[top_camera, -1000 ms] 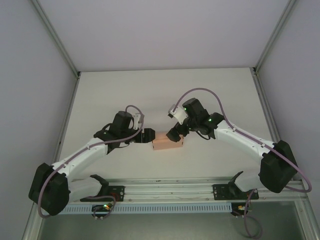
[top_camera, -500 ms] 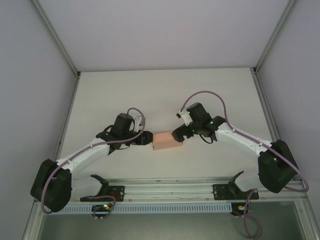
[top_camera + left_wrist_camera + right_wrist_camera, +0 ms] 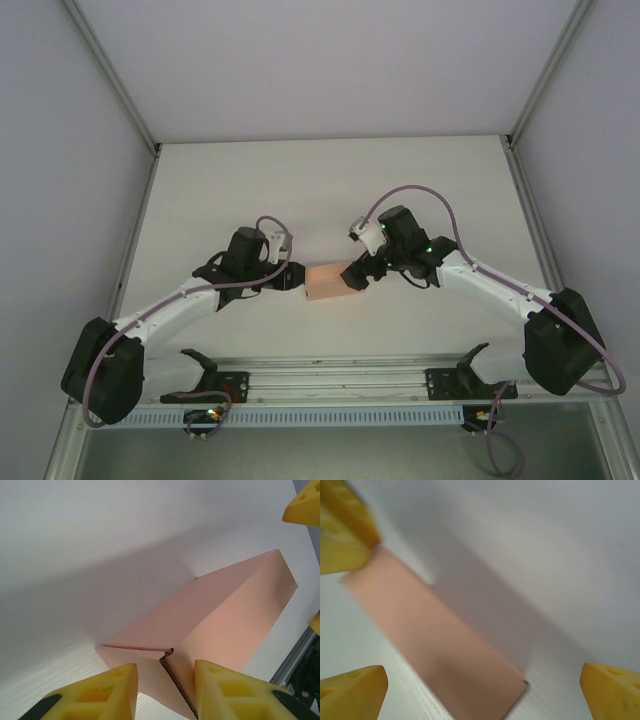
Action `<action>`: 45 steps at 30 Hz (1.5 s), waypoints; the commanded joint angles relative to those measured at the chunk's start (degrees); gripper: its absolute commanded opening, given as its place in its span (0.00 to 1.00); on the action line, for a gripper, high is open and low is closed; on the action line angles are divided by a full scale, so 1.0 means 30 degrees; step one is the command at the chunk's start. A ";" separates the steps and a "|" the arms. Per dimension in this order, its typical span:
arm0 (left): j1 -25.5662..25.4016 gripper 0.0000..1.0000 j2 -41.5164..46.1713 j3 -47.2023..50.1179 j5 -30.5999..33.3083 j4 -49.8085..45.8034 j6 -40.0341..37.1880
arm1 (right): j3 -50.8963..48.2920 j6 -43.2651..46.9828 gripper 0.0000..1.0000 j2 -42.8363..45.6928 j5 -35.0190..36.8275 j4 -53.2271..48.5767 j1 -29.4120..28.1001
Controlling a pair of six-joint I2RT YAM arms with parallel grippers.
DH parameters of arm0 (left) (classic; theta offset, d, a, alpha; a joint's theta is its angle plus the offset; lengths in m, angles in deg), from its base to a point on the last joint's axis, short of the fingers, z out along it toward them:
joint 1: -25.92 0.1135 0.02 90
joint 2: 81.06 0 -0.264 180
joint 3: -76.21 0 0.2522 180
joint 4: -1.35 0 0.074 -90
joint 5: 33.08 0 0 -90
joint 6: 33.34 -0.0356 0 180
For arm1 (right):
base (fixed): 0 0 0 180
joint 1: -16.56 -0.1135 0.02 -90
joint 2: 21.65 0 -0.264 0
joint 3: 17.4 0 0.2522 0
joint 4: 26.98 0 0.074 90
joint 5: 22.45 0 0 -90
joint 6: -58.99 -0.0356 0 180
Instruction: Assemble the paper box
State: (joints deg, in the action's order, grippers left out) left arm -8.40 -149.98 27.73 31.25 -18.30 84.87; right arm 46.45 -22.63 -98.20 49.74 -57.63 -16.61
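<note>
Pink paper box (image 3: pixel 329 280), my left gripper (image 3: pixel 162 672) astride its 9 o'clock end, can't tell if clamped, my right gripper (image 3: pixel 481 675) spread wide at 3 o'clock

Paper box (image 3: pixel 328 281): salmon-pink card, folded into small rectangular block, lying flat on table (image 3: pixel 300 180); corrugated flap edge visible at left end.

paper box (image 3: pixel 328 281) central, open table (image 3: pixel 330 180) beyond

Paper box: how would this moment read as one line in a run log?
paper box: box-shaped, on table | left pincer: astride one end, grip unclear | right pincer: open wide at other end
</note>
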 commanded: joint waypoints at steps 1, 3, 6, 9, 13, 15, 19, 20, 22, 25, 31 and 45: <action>0.0148 0.33 -0.0805 0.0416 0.0909 -0.2607 -0.0874 | 0.1274 0.5264 1.00 -0.0517 -0.3609 -0.1244 -0.0935; 0.0127 0.33 -0.0813 0.0394 0.0821 -0.2588 -0.0977 | 0.1975 0.7005 1.00 -0.1519 -0.2720 -0.2284 -0.1734; 0.0128 0.33 -0.0743 0.0338 0.0784 -0.2682 -0.1093 | 0.3027 0.8248 1.00 -0.3284 -0.1220 -0.3274 -0.2553; 0.0134 0.32 -0.0703 0.0264 0.0866 -0.2759 -0.1250 | 0.3313 0.9095 1.00 -0.4499 -0.0062 -0.3181 -0.2873; 0.0134 0.32 -0.0630 0.0182 0.0819 -0.2702 -0.1338 | 0.2710 0.9994 1.00 -0.5365 0.1118 -0.1979 -0.2872; 0.0149 0.33 -0.0667 0.0202 0.0795 -0.2654 -0.1345 | 0.2482 1.0285 0.97 -0.5644 0.1373 -0.1623 -0.2886; 0.0134 0.32 -0.0723 0.0085 0.1003 -0.2735 -0.1404 | 0.2319 1.0741 0.89 -0.6129 0.1115 -0.1706 -0.2889; 0.0163 0.32 -0.0733 0.0021 0.1099 -0.2780 -0.1362 | 0.2371 1.0769 0.86 -0.6246 0.1130 -0.1876 -0.2881; 0.0193 0.33 -0.0681 -0.0092 0.1201 -0.2855 -0.1357 | 0.2512 1.0764 0.74 -0.6414 0.1151 -0.2192 -0.2901; 0.0259 0.38 -0.0594 -0.0369 0.1291 -0.2867 -0.1316 | 0.2558 1.0567 0.43 -0.6476 0.1714 -0.2299 -0.2975; 0.0313 0.50 0.0102 -0.1183 0.1457 -0.3293 -0.1157 | 0.1938 0.9884 0.38 -0.5654 0.5766 -0.0404 -0.3517; 0.0743 1.00 0.6974 0.0052 0.5071 -0.6288 0.0424 | 0.3234 1.0275 0.40 -0.9869 2.1538 0.4561 -0.4383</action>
State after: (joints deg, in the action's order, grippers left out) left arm -7.00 -131.84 26.07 42.20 -33.14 84.19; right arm 53.70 9.33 -123.76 101.89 -41.02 -29.83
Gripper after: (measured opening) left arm 0.999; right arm 0.423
